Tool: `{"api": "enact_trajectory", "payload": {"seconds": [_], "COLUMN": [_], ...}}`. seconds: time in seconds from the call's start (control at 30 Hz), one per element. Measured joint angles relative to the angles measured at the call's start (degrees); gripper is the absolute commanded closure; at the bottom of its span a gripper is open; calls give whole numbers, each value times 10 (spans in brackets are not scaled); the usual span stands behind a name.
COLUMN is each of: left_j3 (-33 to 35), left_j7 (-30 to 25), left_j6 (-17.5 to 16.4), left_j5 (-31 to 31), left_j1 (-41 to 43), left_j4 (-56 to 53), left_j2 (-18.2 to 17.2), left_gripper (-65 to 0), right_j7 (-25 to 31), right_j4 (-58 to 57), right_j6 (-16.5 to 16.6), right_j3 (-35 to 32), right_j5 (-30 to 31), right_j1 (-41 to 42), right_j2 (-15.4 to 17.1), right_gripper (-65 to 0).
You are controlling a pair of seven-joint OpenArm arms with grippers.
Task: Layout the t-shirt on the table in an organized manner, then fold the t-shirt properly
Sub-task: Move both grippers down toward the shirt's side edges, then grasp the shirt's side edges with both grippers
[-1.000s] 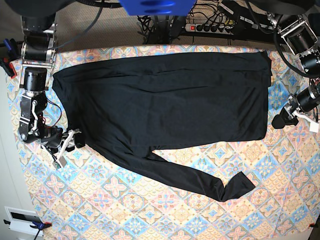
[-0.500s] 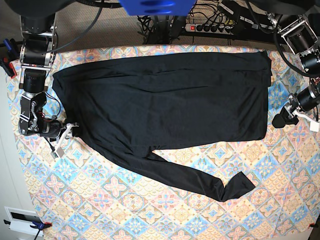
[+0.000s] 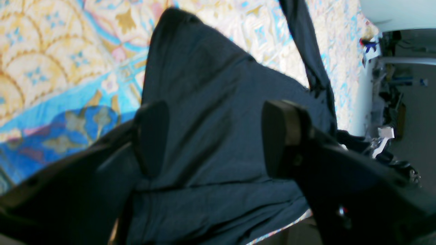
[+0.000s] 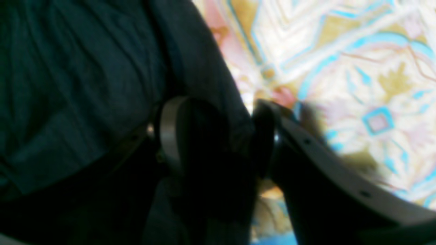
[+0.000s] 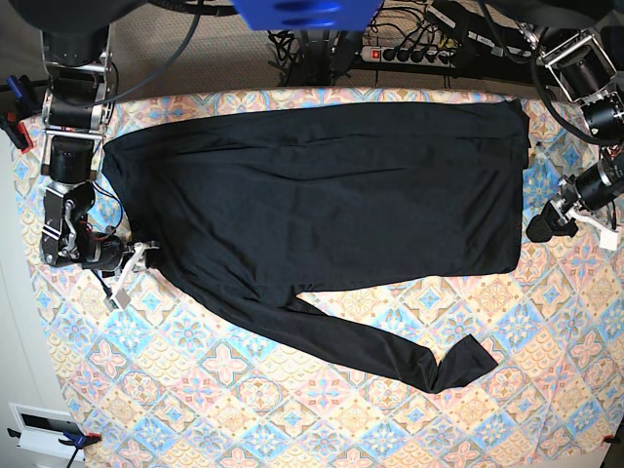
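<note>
The black t-shirt (image 5: pixel 322 195) lies spread flat across the table (image 5: pixel 292 409), one long sleeve (image 5: pixel 390 351) trailing toward the front right. My right gripper (image 5: pixel 136 261) sits low at the shirt's left edge. In the right wrist view its fingers (image 4: pixel 190 136) stand apart, open (image 4: pixel 228 112), with the shirt's edge (image 4: pixel 211 78) lying between them. My left gripper (image 5: pixel 539 230) hovers just off the shirt's right edge. Seen from the left wrist, that gripper (image 3: pixel 218 136) is partly open above the dark fabric (image 3: pixel 204 85), holding nothing.
A power strip (image 5: pixel 409 54) and cables lie beyond the table's far edge. Clamps (image 5: pixel 15 122) grip the cloth at the left edge. A white box (image 5: pixel 39 426) sits at the front left corner. Patterned cloth (image 3: pixel 51 51) shows beside the shirt.
My right gripper has moved back and rightward, onto the shirt's left edge. My left gripper has shifted slightly back and toward the shirt. The shirt lies as before.
</note>
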Motion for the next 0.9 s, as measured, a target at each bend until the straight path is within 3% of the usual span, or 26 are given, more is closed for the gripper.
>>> {"api": "enact_trajectory", "payload": {"seconds": [0.4,0.5,0.67,0.9], "left_j3": [0,0,0,0], "left_j7": [-1,-1,0,-57], "left_j6": [0,0,0,0], "left_j5": [0,-1,-1,0], "left_j1": [-3,-3,-3,-3], "left_j4": [0,0,0,0], "left_j2": [0,7,17,16], "left_gripper": [-412,-412,-412,-412], "right_j7": [2,1,-2,-2], "right_j4": [0,0,0,0], "right_j6": [0,0,0,0], "right_j3": [-1,-1,-2,-2], "right_j5": [5,4,4,4], "right_j1": [2,2,0,-1], "right_j2": [-14,-14,-17,-17], "right_gripper": [-263,-192,0,0]}}
